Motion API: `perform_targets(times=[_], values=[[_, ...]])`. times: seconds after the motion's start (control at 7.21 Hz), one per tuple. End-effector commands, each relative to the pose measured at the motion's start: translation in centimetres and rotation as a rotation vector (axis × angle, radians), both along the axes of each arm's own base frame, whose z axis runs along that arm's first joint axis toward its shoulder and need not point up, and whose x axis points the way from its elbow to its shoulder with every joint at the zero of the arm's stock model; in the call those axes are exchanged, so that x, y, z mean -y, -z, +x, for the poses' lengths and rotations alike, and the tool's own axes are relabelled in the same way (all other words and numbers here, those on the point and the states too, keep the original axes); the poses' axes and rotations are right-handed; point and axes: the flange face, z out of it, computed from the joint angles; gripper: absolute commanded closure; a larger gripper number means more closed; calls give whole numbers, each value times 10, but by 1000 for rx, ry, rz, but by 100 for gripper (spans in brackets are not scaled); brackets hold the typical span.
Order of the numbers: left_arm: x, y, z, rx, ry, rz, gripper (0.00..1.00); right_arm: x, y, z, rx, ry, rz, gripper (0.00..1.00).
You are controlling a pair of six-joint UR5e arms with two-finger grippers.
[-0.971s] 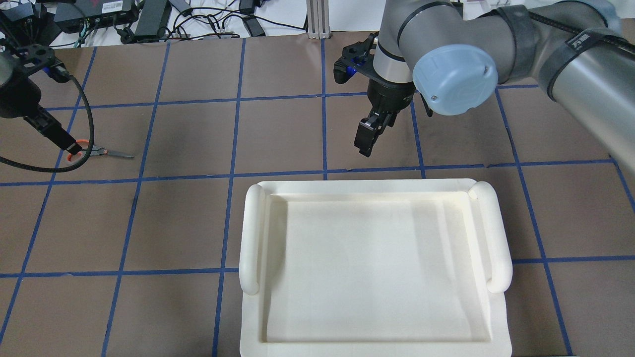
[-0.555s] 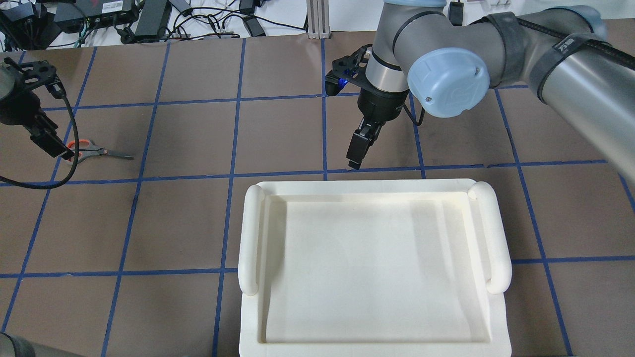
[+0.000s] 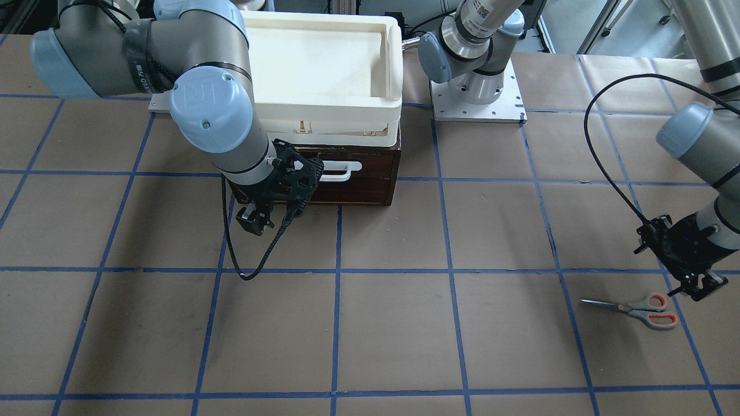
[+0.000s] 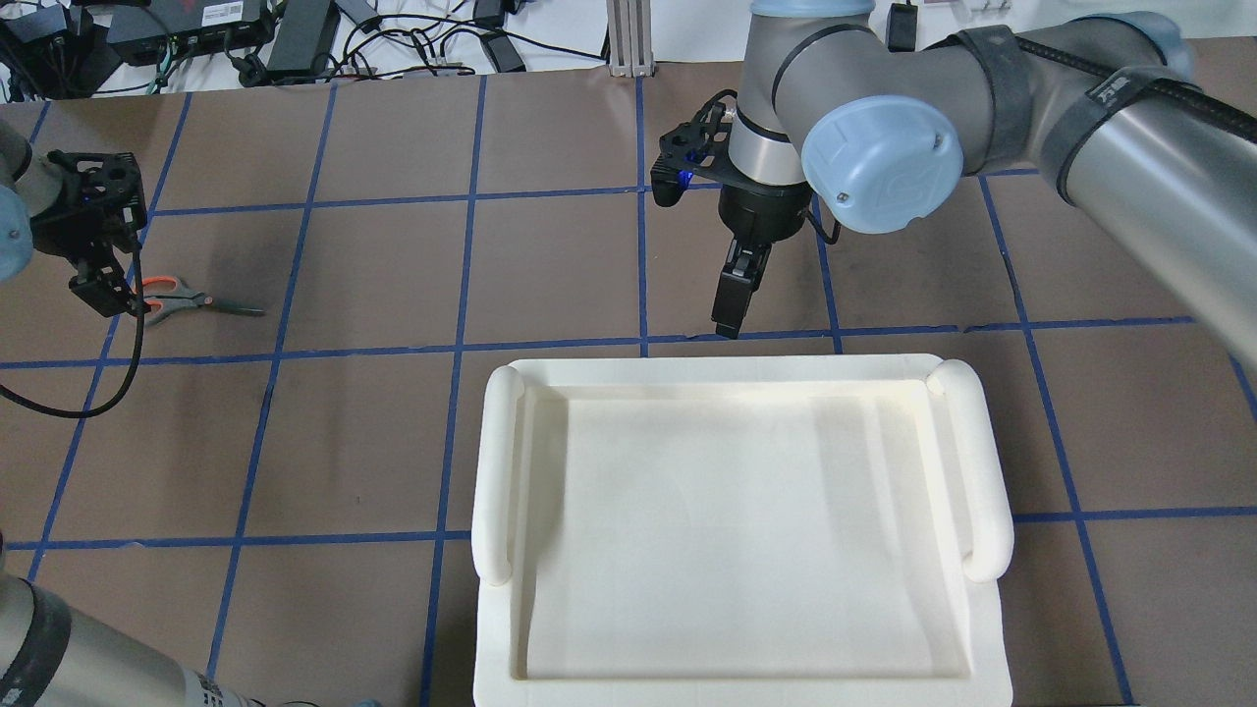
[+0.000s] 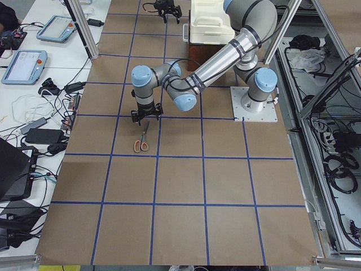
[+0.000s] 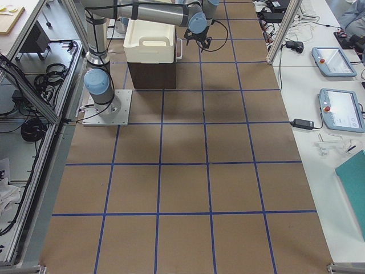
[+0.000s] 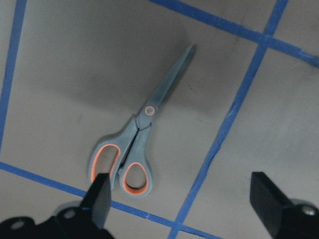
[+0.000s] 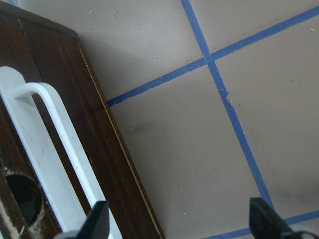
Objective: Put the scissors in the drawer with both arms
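Left pincer [image 3: 703,286] lowered toward scissors [image 7: 142,124] (closed, grey, orange-lined loops), splayed | right pincer [image 4: 727,316] splayed

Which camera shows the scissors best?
The left wrist-mounted view: the scissors show large and whole, blades shut. The front-facing view shows them small; overhead, the left gripper partly hides their handles; in the left side view they are tiny.

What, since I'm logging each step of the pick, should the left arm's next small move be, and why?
Probably a short sideways shift to centre the open left end effector over the scissors, before lowering. In the wrist view they lie flat and closed, with the handles beside one finger rather than between the two, so descending now would likely miss.
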Motion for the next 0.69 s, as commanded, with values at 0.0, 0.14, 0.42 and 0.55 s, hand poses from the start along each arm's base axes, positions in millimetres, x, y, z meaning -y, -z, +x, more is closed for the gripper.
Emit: perform_targets(times=[0.0,0.14,0.42,0.55], values=[[15,37,6,3,170,-4,0,-3,11,10,22,-105,24,1],[19,54,7,-14,221,0,0,-7,13,17,16,-126,30,1],[26,77,10,-28,283,12,0,-20,36,49,1,-195,69,0],[30,83,11,-30,336,17,0,-19,51,55,-4,-209,91,0]])
